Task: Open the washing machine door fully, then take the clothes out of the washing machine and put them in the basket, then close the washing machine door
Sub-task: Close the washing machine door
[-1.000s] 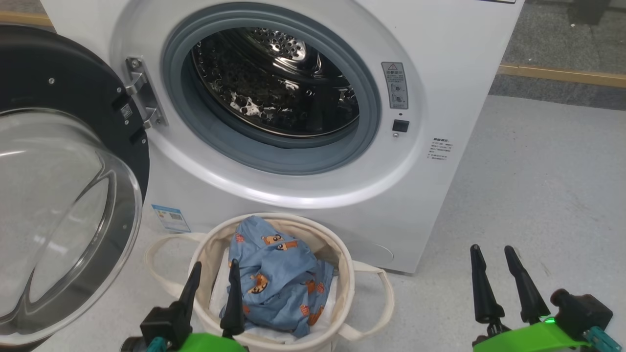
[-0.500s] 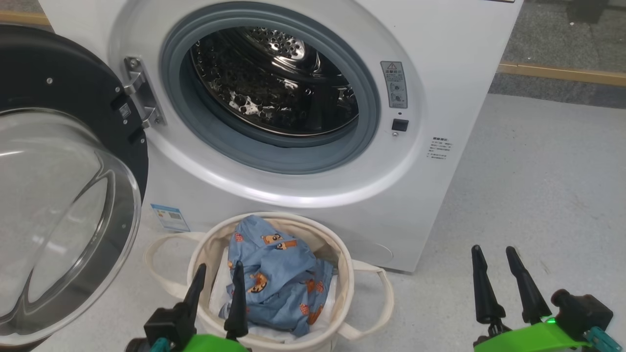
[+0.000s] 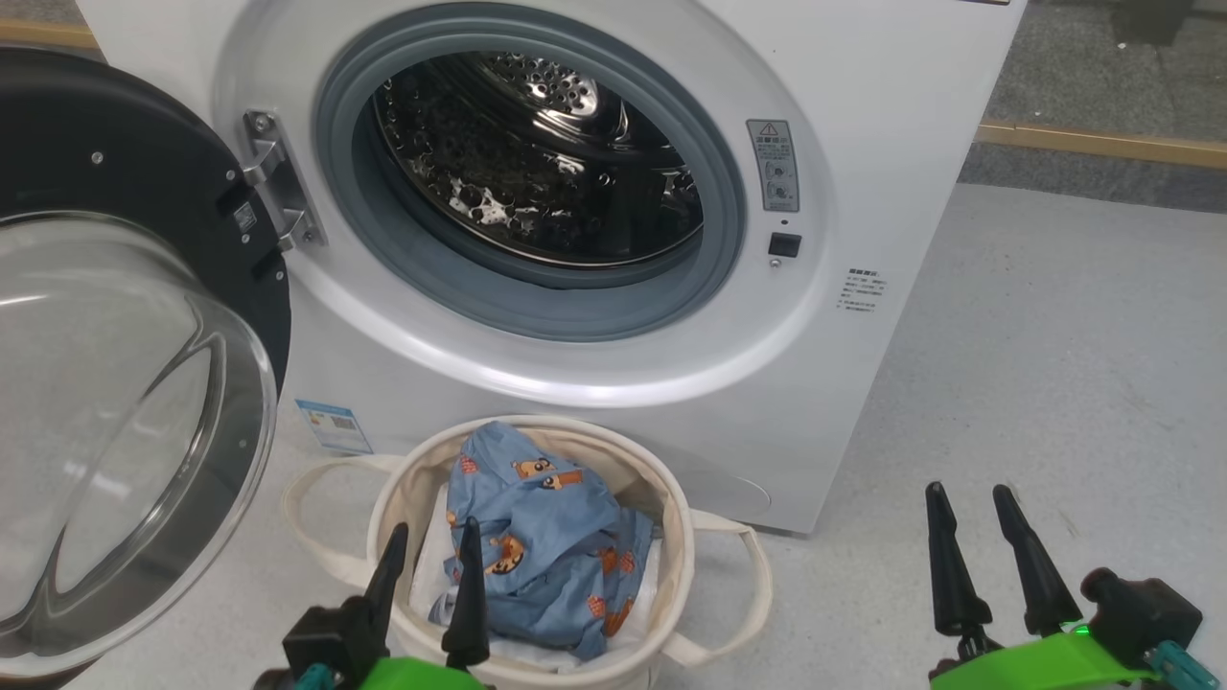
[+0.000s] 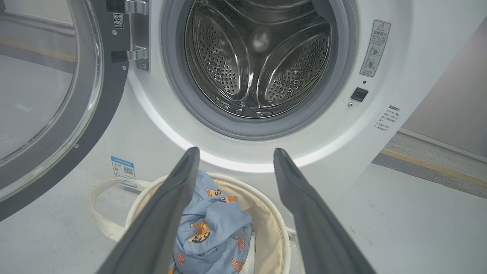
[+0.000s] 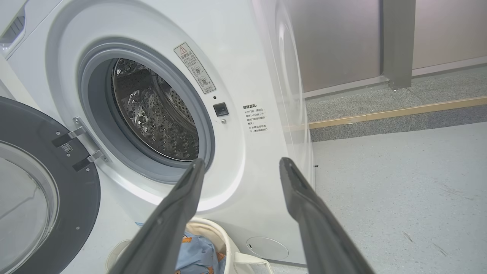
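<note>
So far: the door [image 3: 115,383] stands swung wide at the left of the washing machine [image 3: 863,144], and the clothes [image 3: 546,546] lie in the basket [image 3: 676,517]. By my reading the first two steps are done.
Drum [image 3: 537,153]: bare steel wherever the head and wrist views reach, with no fabric seen inside.
Clothes: a blue bundle printed with orange animals, heaped in the basket on top of a white sheet [image 3: 427,575].
Basket: on the floor [image 3: 1054,335] just in front of the machine, below the round opening.
Left gripper [image 3: 434,525]: fingers spread wide and empty, hovering over the near rim of the basket and not touching the cloth.
Right gripper [image 3: 968,489]: fingers spread wide and empty, over bare floor to the right of the basket, well apart from the machine.
Left to do: only closing the door, which looks like a job for the left arm, since the door hangs on that side.
Risk: the basket sits close under the opening, so the closing door may brush its rim or handle.
</note>
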You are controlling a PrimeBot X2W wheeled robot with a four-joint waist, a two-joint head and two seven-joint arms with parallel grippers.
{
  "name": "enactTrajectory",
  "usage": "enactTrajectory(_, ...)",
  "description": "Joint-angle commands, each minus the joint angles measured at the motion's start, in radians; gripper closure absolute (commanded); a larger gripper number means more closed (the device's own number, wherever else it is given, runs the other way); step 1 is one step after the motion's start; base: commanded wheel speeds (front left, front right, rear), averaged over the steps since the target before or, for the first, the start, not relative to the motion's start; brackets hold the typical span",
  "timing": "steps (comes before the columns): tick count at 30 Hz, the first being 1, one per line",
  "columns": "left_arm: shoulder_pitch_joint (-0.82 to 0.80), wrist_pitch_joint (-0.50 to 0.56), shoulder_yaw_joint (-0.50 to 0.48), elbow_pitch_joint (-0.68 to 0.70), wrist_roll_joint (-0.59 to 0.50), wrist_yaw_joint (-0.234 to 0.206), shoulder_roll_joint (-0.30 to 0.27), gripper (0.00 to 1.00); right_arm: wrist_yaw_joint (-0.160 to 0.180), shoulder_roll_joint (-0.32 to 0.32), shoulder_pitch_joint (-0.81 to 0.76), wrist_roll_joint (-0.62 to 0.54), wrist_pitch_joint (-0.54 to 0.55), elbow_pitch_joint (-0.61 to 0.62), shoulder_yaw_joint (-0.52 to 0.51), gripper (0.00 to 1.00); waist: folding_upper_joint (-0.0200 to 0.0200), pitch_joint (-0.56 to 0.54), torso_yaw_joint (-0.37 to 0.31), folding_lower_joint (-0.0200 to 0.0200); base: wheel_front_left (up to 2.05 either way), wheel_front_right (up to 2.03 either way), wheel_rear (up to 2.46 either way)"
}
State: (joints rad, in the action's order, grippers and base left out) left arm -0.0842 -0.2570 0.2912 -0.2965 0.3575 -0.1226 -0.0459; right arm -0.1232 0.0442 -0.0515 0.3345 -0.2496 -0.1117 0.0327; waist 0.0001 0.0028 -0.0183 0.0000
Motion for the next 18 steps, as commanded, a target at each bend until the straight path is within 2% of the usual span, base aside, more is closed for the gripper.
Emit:
enactTrajectory(1, -0.032, -0.005, -0.030, 0.031, 0.008, 0.004, -0.004, 0.00, -0.008, 0.006, 0.021, -0.008, -0.012, 0.029, 0.021, 0.00, -0.0001, 0.000, 0.000, 0.0000, -0.35, 0.67, -0.32)
enactTrajectory(9, -0.032, -0.005, -0.024, 0.033, 0.001, 0.021, -0.004, 0.00, -0.008, 0.006, 0.023, -0.008, -0.012, 0.027, 0.022, 0.00, -0.0001, 0.003, -0.001, 0.0000, -0.94, 1.30, -0.36)
enactTrajectory(18, -0.037, -0.005, -0.056, 0.058, -0.001, -0.003, -0.004, 0.00, -0.008, 0.006, 0.024, -0.004, -0.012, 0.021, 0.028, 0.00, -0.0001, 0.009, 0.003, 0.0000, -1.97, 1.95, 0.02)
